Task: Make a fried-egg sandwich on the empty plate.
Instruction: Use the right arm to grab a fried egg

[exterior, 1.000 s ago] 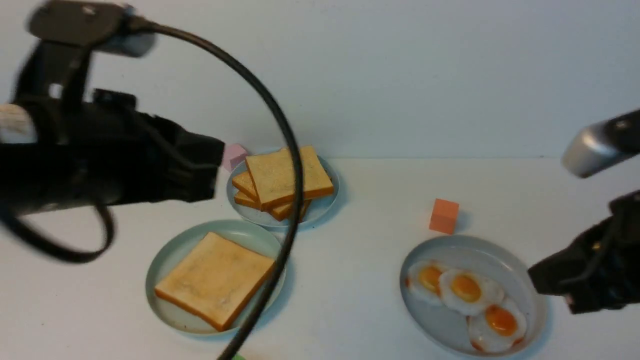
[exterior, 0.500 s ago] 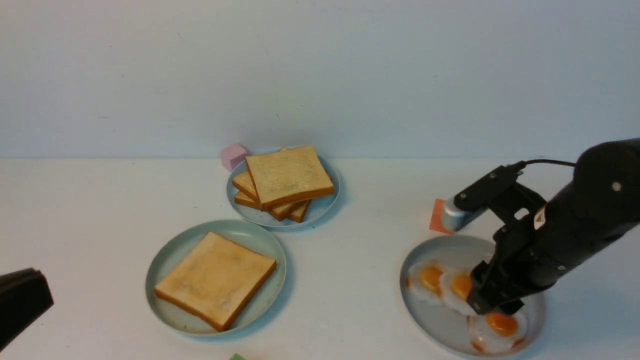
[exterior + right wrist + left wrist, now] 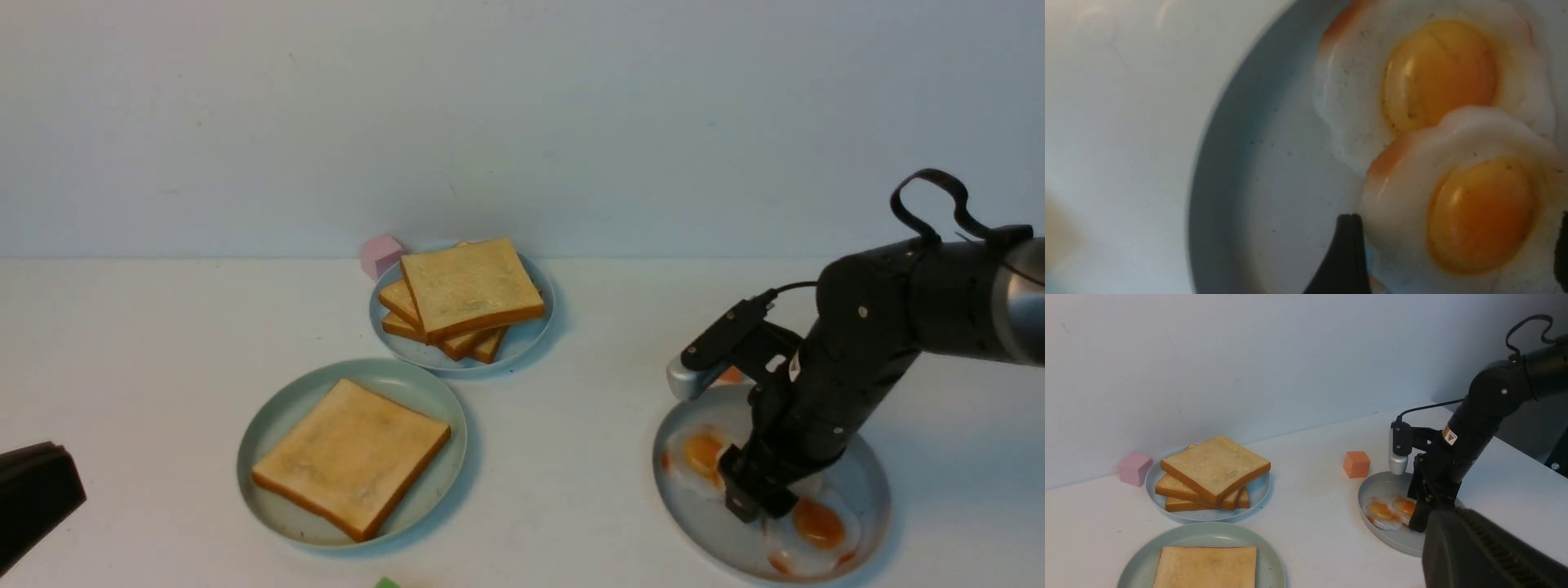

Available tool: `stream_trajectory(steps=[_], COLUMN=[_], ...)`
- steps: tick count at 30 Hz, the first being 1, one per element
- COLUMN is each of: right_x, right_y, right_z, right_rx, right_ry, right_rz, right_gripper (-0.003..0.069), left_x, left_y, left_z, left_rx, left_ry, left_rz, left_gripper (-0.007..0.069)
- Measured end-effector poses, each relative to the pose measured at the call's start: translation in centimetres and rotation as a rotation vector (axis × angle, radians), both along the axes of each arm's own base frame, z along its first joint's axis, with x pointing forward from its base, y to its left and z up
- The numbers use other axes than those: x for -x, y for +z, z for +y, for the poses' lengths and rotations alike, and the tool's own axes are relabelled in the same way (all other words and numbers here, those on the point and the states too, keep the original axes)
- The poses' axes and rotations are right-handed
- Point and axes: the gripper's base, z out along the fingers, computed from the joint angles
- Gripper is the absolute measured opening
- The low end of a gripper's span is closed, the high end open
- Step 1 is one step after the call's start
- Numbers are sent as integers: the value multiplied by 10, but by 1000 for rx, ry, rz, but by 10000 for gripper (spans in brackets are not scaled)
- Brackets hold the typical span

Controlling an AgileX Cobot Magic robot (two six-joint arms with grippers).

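Note:
One toast slice (image 3: 353, 457) lies on the mint-green plate (image 3: 286, 416), also in the left wrist view (image 3: 1208, 535). Three fried eggs lie on the grey-blue plate (image 3: 694, 531) at right. My right gripper (image 3: 755, 502) is open and lowered onto that plate. Its fingers (image 3: 1343, 253) stand either side of the middle egg (image 3: 1478, 212), which overlaps another egg (image 3: 1437, 69). My left gripper (image 3: 33, 490) is at the lower left edge, away from everything; only one dark finger (image 3: 1486, 551) shows, but the gripper is shut.
Three more toast slices (image 3: 469, 286) are stacked on a smaller blue-grey plate (image 3: 522, 335) behind the mint plate. A pink cube (image 3: 381, 255) sits beside it. An orange cube (image 3: 1356, 464) stands just behind the egg plate. A green bit (image 3: 386, 583) shows at the front edge.
My left arm has pulled back from over the toast plates to the lower left corner. My right arm has swung in and come down over the middle egg.

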Motion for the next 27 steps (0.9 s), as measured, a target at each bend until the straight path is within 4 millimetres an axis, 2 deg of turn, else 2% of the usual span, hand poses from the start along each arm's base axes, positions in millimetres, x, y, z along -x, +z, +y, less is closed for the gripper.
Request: stream_trajectory(steps=[9,15,27], right_x=[-5,-6,-4], right_y=[-7,-9,-2], right_z=[1,1,0], right_rx=[17,34,32], right_ry=[22,40,22], right_rz=[8,-1,-9], right_gripper=[596,524,524], left_x=[0,0,0], left_y=[0,0,-1], left_z=[0,0,0], left_rx=[0,0,-2], left_ry=[0,0,0], left_rz=[0,0,3], left_gripper=[-13,-13,-13])
